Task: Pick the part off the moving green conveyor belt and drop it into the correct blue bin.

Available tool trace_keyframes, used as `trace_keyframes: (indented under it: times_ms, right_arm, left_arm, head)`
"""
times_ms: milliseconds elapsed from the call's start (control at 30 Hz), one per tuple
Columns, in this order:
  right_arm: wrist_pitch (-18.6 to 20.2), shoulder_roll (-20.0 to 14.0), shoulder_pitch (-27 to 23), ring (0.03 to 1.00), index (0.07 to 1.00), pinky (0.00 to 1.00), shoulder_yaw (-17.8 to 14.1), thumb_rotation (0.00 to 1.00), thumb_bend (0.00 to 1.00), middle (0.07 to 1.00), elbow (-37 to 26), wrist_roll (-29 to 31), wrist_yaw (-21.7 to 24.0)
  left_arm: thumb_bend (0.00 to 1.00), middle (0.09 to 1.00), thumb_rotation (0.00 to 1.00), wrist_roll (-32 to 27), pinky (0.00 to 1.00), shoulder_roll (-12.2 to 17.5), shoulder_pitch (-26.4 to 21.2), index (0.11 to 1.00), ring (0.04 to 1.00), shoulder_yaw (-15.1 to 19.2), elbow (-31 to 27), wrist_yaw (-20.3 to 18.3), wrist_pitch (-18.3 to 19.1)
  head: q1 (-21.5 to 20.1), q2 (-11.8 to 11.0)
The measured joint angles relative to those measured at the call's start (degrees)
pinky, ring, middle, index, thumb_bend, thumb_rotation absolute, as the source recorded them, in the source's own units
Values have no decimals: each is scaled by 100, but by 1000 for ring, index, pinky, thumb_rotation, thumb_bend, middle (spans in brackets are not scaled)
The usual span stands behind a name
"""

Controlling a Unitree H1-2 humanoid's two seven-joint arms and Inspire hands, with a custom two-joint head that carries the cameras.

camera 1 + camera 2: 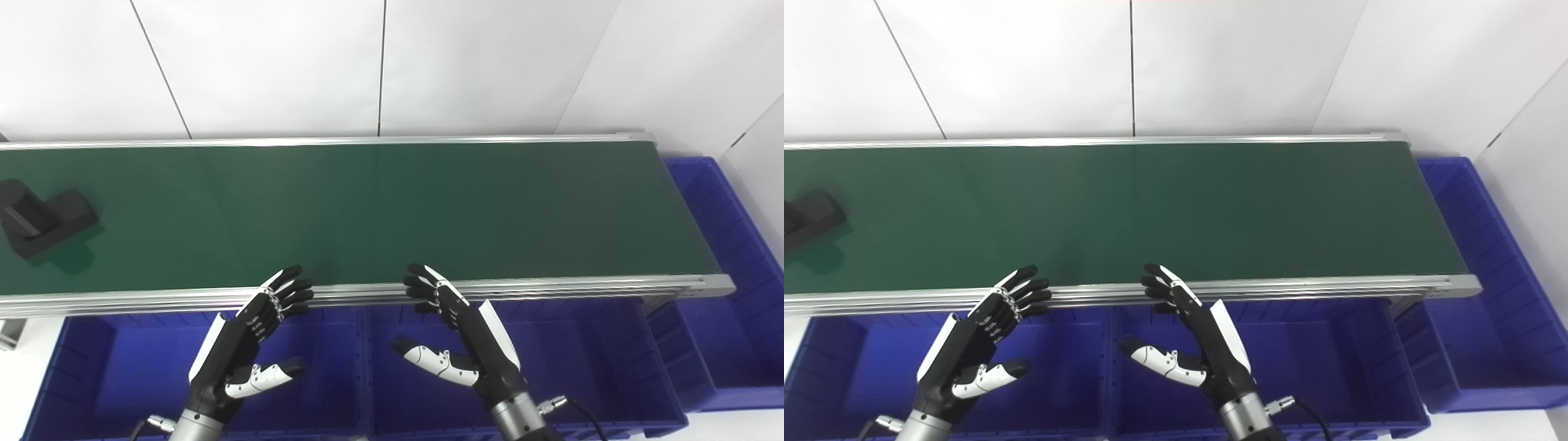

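Observation:
A black part (43,219), a block with a cylinder standing on it, rides at the far left of the green conveyor belt (380,208); the right eye view cuts it off at the left edge (808,217). My left hand (245,343) hovers open over the blue bins, fingertips at the belt's near rail. My right hand (456,334) is open too, palm facing the left one, beside it near the rail. Both hands hold nothing and are far to the right of the part.
A row of blue bins (343,373) lies below the belt's near rail (551,286). Another blue bin (729,263) stands past the belt's right end. White wall panels rise behind the belt.

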Motion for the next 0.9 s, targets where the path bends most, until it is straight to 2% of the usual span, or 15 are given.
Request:
trace_keyframes:
  times_ms: [400,567,733,800,867,900]
  right_arm:
    - [0,-53,2,831,896,761,-25,529,555,846,1,36,0]
    - [-2,-65,0,828,896,761,-27,509,547,847,31,52,0]
    - [-10,-104,1,830,896,761,-46,495,544,846,62,83,0]
    - [-23,-118,0,832,897,765,-61,493,540,847,77,115,0]
    - [-46,-135,1,835,898,767,-73,495,534,849,91,158,0]
    - [-75,-147,1,836,898,767,-78,496,532,850,101,165,0]
  left_arm:
    - [863,839,460,14,763,-12,0,884,808,-94,0,49,0]
    - [846,839,446,53,762,-13,-1,883,807,-113,31,62,-4]
    - [857,836,445,101,759,-39,-2,880,804,-146,144,78,-31]
    - [862,835,445,167,752,-62,-4,877,800,-164,197,110,-40]
    - [863,832,445,207,742,-118,-3,874,795,-182,212,123,-65]
    - [863,832,445,224,739,-146,-4,873,793,-190,214,134,-92]
  head:
    - [79,-70]
    - [237,-158]
    - [518,-281]
    - [816,-421]
    - [817,-422]
    - [1009,-518]
